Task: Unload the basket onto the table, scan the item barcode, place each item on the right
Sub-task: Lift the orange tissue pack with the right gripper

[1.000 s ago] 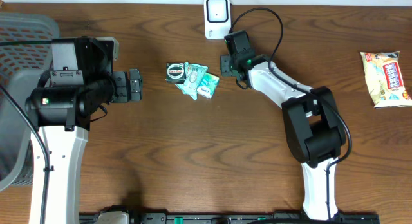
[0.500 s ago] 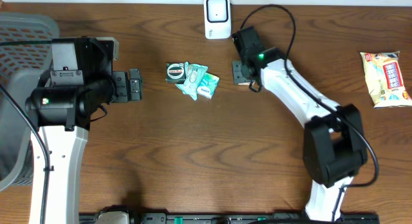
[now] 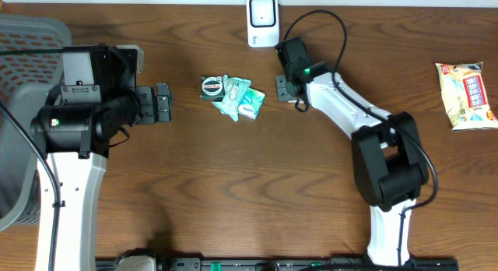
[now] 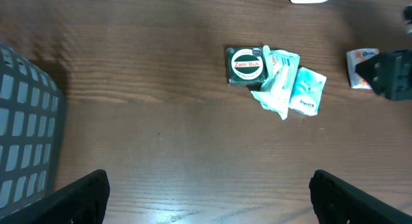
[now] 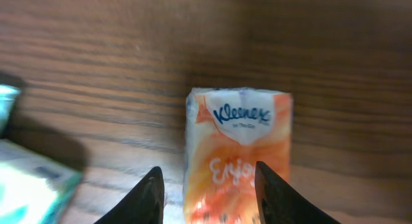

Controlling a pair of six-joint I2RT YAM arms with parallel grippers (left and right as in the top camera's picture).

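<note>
An orange Kleenex tissue pack [image 5: 238,150] lies between the fingers of my right gripper [image 5: 209,185]. The right finger is against the pack's edge, and a strip of table shows between the pack and the left finger, so the jaws stand part open round it. In the overhead view this gripper [image 3: 285,89] is just below the white scanner [image 3: 263,22] at the table's far edge. The left wrist view shows the same pack [image 4: 359,60] beside the dark gripper. My left gripper [image 3: 162,104] is wide open and holds nothing, left of the pile.
A square Zam-Buk pack [image 3: 212,86] and teal tissue packets [image 3: 243,100] lie together mid-table, left of the right gripper. A yellow snack bag [image 3: 465,94] lies at the far right. A grey basket [image 3: 23,45] stands at the left edge.
The right arm swung right and a little toward the front, then eased back left. Its jaws narrowed round the Kleenex pack. The left arm has not moved.
</note>
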